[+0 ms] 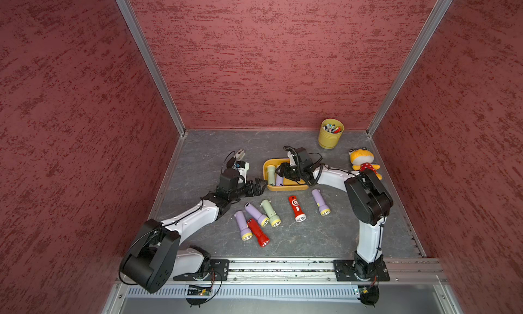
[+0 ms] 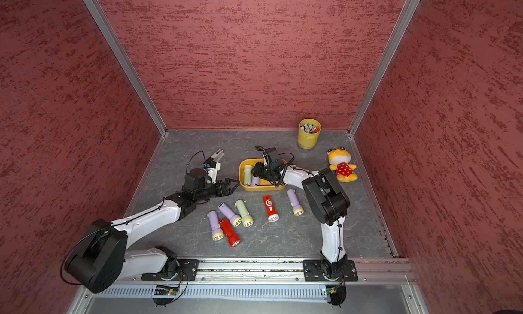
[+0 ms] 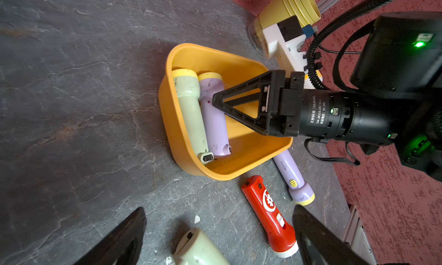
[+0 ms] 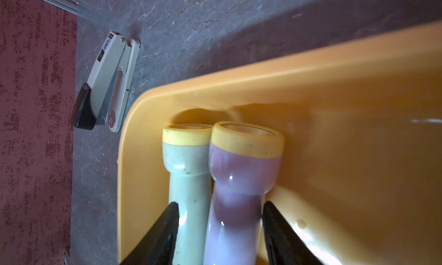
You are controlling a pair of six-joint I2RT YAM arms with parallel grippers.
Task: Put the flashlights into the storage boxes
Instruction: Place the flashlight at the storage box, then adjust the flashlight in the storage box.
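Grey slate surface (image 1: 311,241), red walls (image 1: 283,57). Orange tray (image 1: 291,187) sits mid-far, holding a pale green flashlight (image 4: 193,192) and a lilac flashlight (image 4: 239,180) together; six loose flashlights (image 1: 295,207) lie nearer. Right gripper (image 4: 220,204) straddles the lilac one, jaws parted, released; lifting askew could drag it or snag its green neighbour. Left gripper (image 1: 259,186) gapes empty beside the tray's corner and could shove it.

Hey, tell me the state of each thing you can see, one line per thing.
orange tray: upright, holding two flashlights
pale green flashlight: lying in the tray
lilac flashlight: lying in the tray beside it
right gripper: open, straddling the lilac flashlight
left gripper: open, empty
six loose flashlights: lying on the table
pen cup: upright, holding pens
stapler: lying on the table
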